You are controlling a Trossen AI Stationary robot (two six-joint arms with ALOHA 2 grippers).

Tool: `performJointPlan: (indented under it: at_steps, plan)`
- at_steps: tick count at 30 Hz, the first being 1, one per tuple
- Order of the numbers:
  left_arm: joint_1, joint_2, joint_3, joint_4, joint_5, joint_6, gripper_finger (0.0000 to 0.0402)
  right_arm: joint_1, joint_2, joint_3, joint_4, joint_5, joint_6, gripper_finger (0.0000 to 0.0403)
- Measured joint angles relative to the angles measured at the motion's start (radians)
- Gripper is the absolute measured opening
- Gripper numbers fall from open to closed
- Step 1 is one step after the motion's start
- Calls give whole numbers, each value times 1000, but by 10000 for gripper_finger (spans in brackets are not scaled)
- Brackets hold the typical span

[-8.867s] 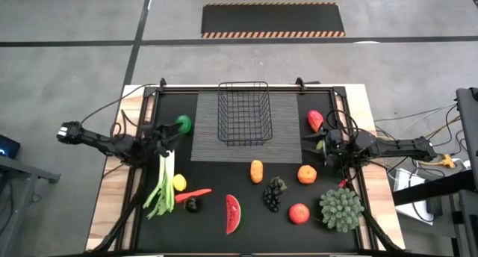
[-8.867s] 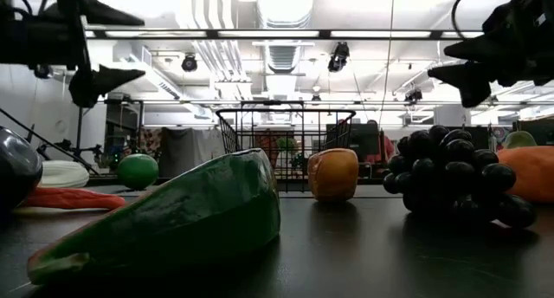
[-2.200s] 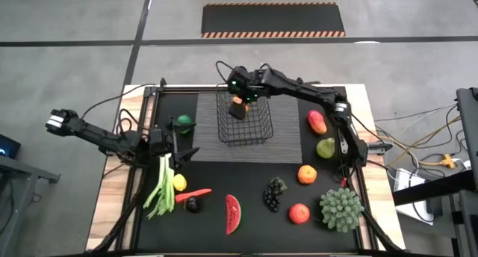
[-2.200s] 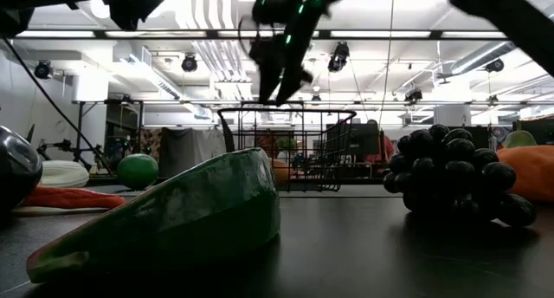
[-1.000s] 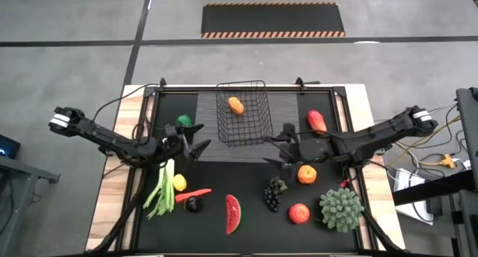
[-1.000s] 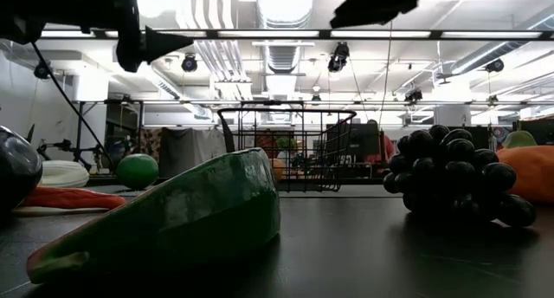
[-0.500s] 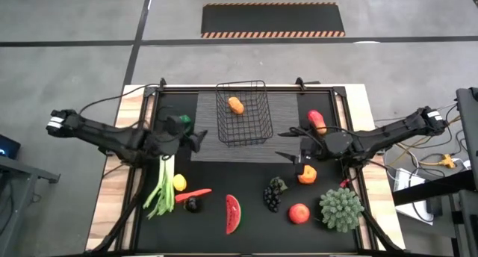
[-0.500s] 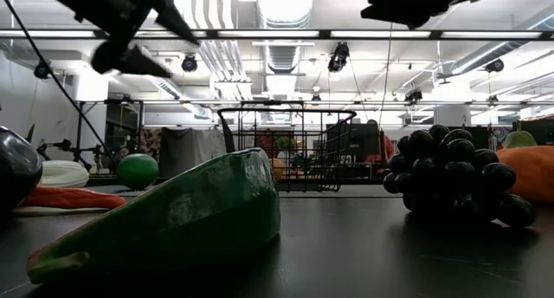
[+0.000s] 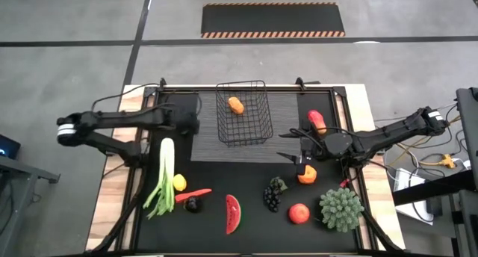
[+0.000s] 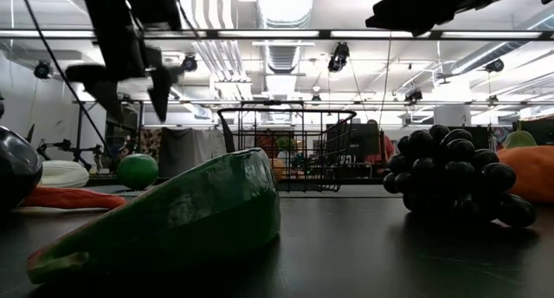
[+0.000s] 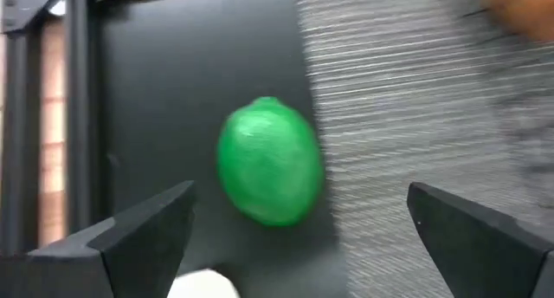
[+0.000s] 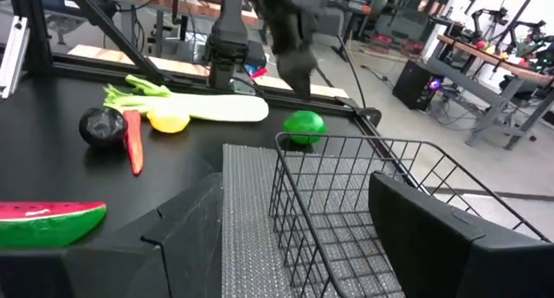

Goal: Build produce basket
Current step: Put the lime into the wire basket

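Black wire basket (image 9: 243,112) sits on the grey mat (image 9: 287,130), one orange (image 9: 236,105) inside. Left gripper (image 11: 299,237) hangs spread wide and empty over the lime (image 11: 269,172) by the mat's edge. Right gripper (image 9: 290,158) open, empty, beside another orange (image 9: 307,175).

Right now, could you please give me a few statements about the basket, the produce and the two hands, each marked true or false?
1. The basket holds one orange piece of produce. True.
2. The left hand is shut on the lime. False: its fingers stand wide apart above the lime, which lies on the black table beside the grey mat.
3. The watermelon slice lies inside the basket. False: it lies on the table, near its front edge.
4. The right hand is open and holds nothing. True.
5. The leek lies on the table's left side, with a lemon beside it. True.
6. The grapes rest on the grey mat. False: they lie on the black table in front of it.
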Motion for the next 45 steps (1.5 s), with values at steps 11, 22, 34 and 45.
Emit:
performJointPlan:
  at_steps: [11,22,34,45]
  plan:
    - [126,185,-1,23,47,104,399,0,0,0,-18,1,27,272]
    - [133,245,-3,108,62,145,399,0,0,0,-19,1,45,272]
    - [142,291,-4,109,60,151,366,0,0,0,-18,1,53,272]
    - [142,300,-4,107,54,152,236,2,0,0,-18,1,66,272]
